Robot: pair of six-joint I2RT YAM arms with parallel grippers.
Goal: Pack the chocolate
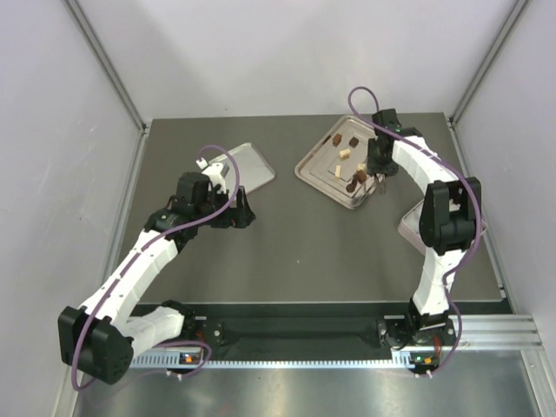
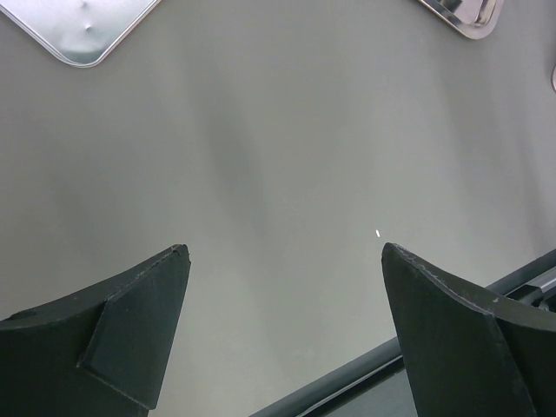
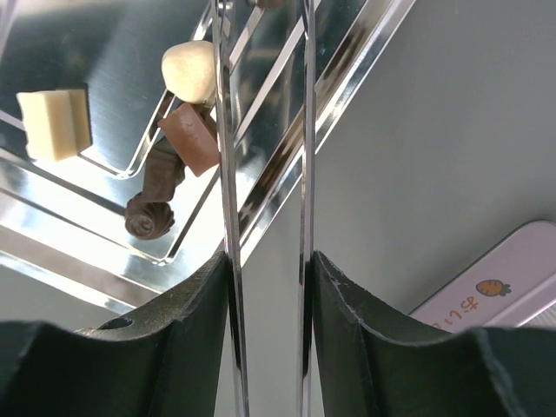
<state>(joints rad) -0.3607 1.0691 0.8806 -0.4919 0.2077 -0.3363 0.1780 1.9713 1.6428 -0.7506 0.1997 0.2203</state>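
Note:
Several small chocolate pieces (image 1: 345, 155), dark brown and cream, lie on a silver tray (image 1: 306, 170) at the back right. My right gripper (image 1: 378, 167) is over that tray's right corner, shut on thin metal tongs (image 3: 305, 174) whose two blades run between its fingers (image 3: 269, 261). The right wrist view shows a cream round piece (image 3: 187, 69), a brown square piece (image 3: 193, 139), a dark swirl piece (image 3: 149, 217) and a cream block (image 3: 54, 124) on the tray (image 3: 347, 78), left of the blades. My left gripper (image 1: 243, 213) is open and empty over bare table (image 2: 284, 250).
A second, empty silver tray (image 1: 252, 165) lies at the back left, just beyond my left gripper; its corner shows in the left wrist view (image 2: 87, 35). A pink box (image 3: 495, 278) with a carrot print lies near the right edge, partly behind the right arm (image 1: 410, 221).

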